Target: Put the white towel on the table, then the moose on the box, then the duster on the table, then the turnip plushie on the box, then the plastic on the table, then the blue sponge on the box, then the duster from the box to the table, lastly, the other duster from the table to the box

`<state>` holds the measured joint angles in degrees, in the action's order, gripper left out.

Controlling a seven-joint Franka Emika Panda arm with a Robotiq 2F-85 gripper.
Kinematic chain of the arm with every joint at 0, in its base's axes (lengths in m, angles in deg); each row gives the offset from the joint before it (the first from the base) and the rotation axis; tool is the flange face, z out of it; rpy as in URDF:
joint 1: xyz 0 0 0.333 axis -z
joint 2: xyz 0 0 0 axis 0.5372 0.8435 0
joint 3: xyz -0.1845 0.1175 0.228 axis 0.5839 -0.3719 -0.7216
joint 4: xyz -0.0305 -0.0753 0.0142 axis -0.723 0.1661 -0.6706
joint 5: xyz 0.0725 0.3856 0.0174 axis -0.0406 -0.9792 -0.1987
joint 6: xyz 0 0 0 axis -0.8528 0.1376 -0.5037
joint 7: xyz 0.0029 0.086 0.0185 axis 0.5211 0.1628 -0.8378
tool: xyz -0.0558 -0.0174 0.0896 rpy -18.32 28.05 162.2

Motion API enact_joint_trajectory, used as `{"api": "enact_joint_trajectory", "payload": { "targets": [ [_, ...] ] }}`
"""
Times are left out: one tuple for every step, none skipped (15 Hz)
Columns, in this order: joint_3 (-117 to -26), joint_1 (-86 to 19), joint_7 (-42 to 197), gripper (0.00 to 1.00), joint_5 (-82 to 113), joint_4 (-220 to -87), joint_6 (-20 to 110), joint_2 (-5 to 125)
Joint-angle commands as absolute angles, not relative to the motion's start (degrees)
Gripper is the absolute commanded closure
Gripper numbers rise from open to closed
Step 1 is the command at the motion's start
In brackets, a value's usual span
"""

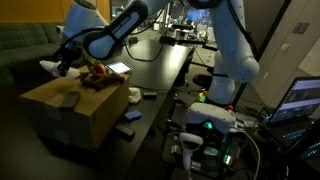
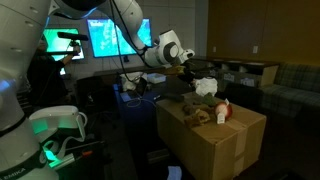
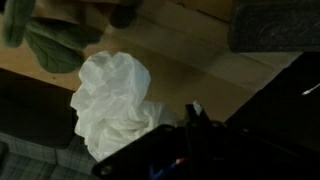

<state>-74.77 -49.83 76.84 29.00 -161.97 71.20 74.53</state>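
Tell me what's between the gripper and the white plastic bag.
Nothing. In the wrist view the gripper is shut, and the white plastic bag bunches right up against its fingertips with no gap. The box top shows behind them.

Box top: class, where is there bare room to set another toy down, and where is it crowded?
Bare cardboard lies on the box between the toys and the edge away from the table. The corner nearest the table is crowded with toys. The claw grips the plastic bag above the box, so passing there is tight.
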Motion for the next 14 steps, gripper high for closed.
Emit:
{"api": "enact_joint_trajectory", "payload": {
  "targets": [
    [-76.15,-49.65,78.78,1.0,29.58,-169.28,74.03,67.25],
    [-76.99,-49.18,79.57,1.0,29.11,-170.86,74.18,65.74],
    [-77.56,-48.81,80.22,1.0,28.9,-172.41,74.15,64.12],
    [-78.68,-47.97,81.36,1.0,28.0,-174.31,73.72,62.2],
    [-79.96,-46.99,82.77,1.0,26.85,-176.11,73.13,60.34],
    [-80.87,-46.22,83.64,1.0,25.92,-178.11,72.62,58.65],
    [-82.26,-44.9,85.4,1.0,24.24,-180.05,72.03,56.76],
    [-83.74,-43.38,87.61,1.0,21.83,-182.24,71.13,54.75],
    [-84.91,-42.11,89.79,1.0,19.57,-184.45,70.77,53.05],
    [-86.01,-40.75,92.37,1.0,16.82,-186.84,70.06,50.99],
    [-86.68,-39.79,94.67,1.0,14.45,-188.72,69.41,49.31],
    [-87.28,-38.85,97.48,1.0,11.69,-191.42,68.64,47.12],
    [-87.24,-38.44,99.64,1.0,9.72,-193.22,67.92,45.58],
    [-87.2,-37.91,102.65,1.0,6.91,-195.47,66.8,43.17]
  ]
}}
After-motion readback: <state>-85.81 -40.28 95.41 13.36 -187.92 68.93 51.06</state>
